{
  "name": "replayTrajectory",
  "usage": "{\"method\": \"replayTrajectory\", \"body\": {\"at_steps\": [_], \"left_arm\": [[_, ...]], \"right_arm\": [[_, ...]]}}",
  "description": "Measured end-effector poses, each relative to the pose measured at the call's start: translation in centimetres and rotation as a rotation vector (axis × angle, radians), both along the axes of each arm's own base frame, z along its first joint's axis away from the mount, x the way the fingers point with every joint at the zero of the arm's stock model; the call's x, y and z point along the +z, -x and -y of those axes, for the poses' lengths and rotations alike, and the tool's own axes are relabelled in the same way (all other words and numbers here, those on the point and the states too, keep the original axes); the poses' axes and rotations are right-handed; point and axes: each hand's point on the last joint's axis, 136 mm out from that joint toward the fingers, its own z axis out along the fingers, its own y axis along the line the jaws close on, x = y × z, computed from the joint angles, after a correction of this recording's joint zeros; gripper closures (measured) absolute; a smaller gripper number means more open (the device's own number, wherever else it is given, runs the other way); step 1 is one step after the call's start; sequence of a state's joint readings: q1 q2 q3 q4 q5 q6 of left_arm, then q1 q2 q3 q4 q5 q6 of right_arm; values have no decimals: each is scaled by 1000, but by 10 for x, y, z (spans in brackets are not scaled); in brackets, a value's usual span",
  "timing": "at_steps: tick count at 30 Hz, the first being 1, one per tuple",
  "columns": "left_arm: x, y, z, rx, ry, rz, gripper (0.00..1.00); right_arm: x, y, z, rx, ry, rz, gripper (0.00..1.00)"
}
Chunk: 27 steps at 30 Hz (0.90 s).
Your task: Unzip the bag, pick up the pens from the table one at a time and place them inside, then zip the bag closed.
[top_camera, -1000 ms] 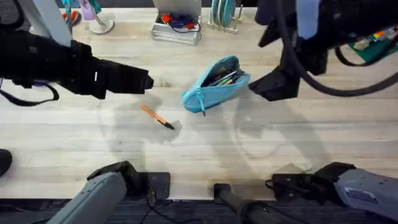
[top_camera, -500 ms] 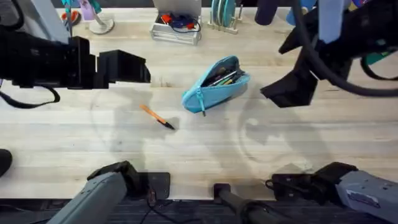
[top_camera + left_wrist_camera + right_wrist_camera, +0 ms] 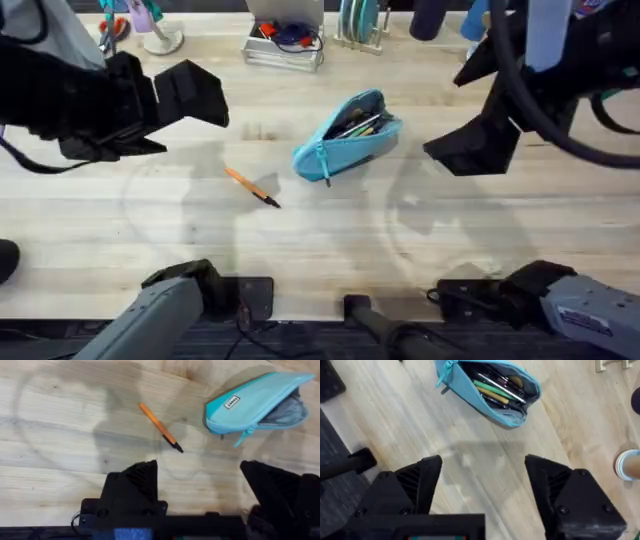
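Both my claws are wide open and hold nothing: left claw [image 3: 200, 480], right claw [image 3: 482, 480]. My bag [image 3: 347, 135] is unzipped mid-table with pens already inside. One orange pen [image 3: 252, 187] lies beside it on the table [image 3: 330, 240]. I think that pen goes in, then zipping. Lots of bare room around both.

Light blue bag [image 3: 347, 137], dark lining, on a pale plank-grained desk [image 3: 330, 230].
Orange pen [image 3: 251, 187] has a black tip; both tools are black.
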<state>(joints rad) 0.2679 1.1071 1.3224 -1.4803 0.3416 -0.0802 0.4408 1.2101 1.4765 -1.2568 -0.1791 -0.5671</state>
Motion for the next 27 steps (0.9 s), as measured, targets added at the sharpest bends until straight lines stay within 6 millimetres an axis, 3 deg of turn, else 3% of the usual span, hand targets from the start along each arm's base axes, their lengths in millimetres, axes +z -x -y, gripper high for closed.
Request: {"method": "replayTrajectory", "body": {"at_steps": [8, 15, 22, 27], "left_arm": [[-4, -14, -4, 127, -30, 4, 6], [-41, -6, -5, 373, 58, -137, 6], [-81, 2, -3, 485, 96, -235, 4], [-100, 5, -7, 584, 104, -273, 6]], "right_arm": [[0, 0, 0, -3, -1, -1, 5], [0, 0, 0, -6, -2, -3, 5], [0, 0, 0, -6, -2, -3, 4], [0, 0, 0, -6, -2, -3, 5]]}}
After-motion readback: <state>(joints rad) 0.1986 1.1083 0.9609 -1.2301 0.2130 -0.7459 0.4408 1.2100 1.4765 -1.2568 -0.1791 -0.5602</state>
